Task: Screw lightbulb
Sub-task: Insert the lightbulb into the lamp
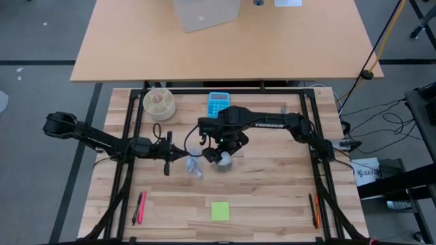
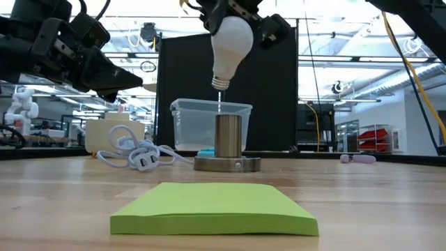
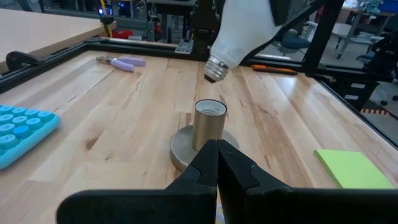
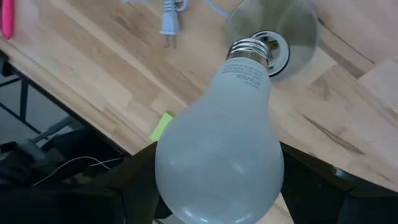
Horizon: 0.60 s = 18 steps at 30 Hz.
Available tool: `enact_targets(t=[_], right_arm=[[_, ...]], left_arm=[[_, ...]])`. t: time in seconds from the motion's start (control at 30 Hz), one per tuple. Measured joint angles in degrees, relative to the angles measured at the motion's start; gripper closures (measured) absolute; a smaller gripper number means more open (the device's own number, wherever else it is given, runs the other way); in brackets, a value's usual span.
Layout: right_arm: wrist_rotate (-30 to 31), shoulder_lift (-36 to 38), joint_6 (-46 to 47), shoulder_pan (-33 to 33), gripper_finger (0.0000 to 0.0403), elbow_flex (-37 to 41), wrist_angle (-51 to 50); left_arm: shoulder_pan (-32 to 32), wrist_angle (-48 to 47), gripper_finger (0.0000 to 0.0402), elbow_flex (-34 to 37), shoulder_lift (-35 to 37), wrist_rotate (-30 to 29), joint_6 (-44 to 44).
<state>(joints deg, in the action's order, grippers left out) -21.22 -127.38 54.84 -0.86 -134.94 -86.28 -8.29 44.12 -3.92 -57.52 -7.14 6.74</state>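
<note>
The white lightbulb (image 2: 230,40) hangs in the air with its silvery screw base (image 2: 221,82) pointing down, a little above the open top of the metal socket (image 2: 228,136). The socket stands upright on a round grey disc (image 2: 228,164) on the wooden table. My right gripper (image 2: 235,19) is shut on the bulb from above. My left gripper (image 3: 217,163) is shut with nothing in it, level, to the left of the socket (image 1: 221,164). The left gripper (image 1: 167,151) touches nothing. My right gripper pinches the bulb's wide frosted globe (image 4: 217,155) between its two fingers (image 4: 134,171), one on each side. The fingers slant steeply down from above. The bulb is lifted clear, slightly tilted, its screw base (image 4: 249,53) lowest and just above the socket's mouth (image 4: 273,50).
A white cord with a plug (image 1: 194,167) lies left of the socket. A blue calculator (image 1: 218,103) and a round container (image 1: 159,102) sit at the far side. A green note pad (image 1: 220,211) lies near the front edge, with pens (image 1: 139,207) at the front left.
</note>
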Motion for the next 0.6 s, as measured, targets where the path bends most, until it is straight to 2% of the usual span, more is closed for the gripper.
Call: enact_targets(t=[0.6], right_arm=[[-1.43,-3.89,1.51,-0.78,0.0133,-0.02,-2.04]], left_arm=[[0.01,0.0,0.0401,0.0,-0.02,-0.02,-0.72]])
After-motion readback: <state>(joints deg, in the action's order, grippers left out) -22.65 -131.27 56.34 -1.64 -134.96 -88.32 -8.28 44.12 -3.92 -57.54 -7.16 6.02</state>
